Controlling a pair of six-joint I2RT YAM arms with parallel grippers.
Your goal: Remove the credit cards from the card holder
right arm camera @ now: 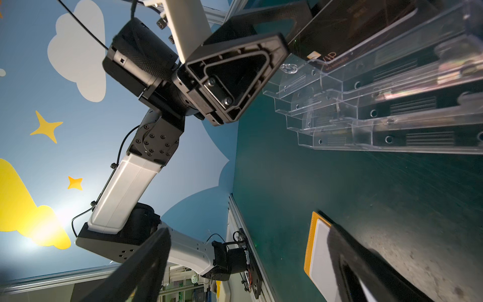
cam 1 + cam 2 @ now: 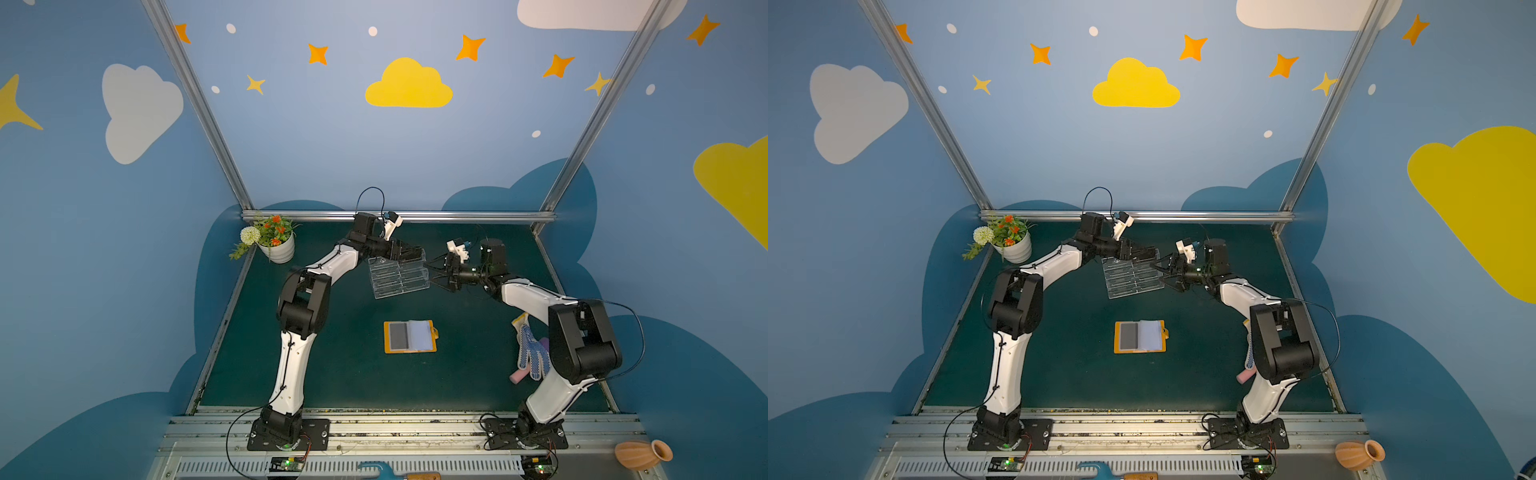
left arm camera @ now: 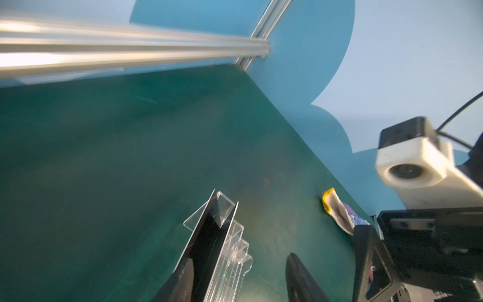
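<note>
The orange card holder (image 2: pixel 410 336) (image 2: pixel 1140 336) lies open on the green mat, and a grey rectangle (image 2: pixel 400 336) shows in its left sleeve page. Its corner also shows in the right wrist view (image 1: pixel 311 248). A dark credit card (image 3: pixel 206 240) (image 1: pixel 352 26) stands in the top tier of the clear acrylic stand (image 2: pixel 397 276) (image 2: pixel 1131 278). My left gripper (image 2: pixel 415 253) (image 2: pixel 1148 254) (image 3: pixel 240 258) straddles that tier, open, with one finger beside the card and the other well apart. My right gripper (image 2: pixel 432 274) (image 2: pixel 1160 272) (image 1: pixel 247 230) hangs wide open and empty at the stand's right side.
A flower pot (image 2: pixel 276 245) stands at the back left corner. A dotted work glove (image 2: pixel 534 353) and a pink object (image 2: pixel 519 376) lie by the right arm's base. A terracotta vase (image 2: pixel 642 455) rests off the mat at the front right. An aluminium rail (image 2: pixel 399 216) bounds the back.
</note>
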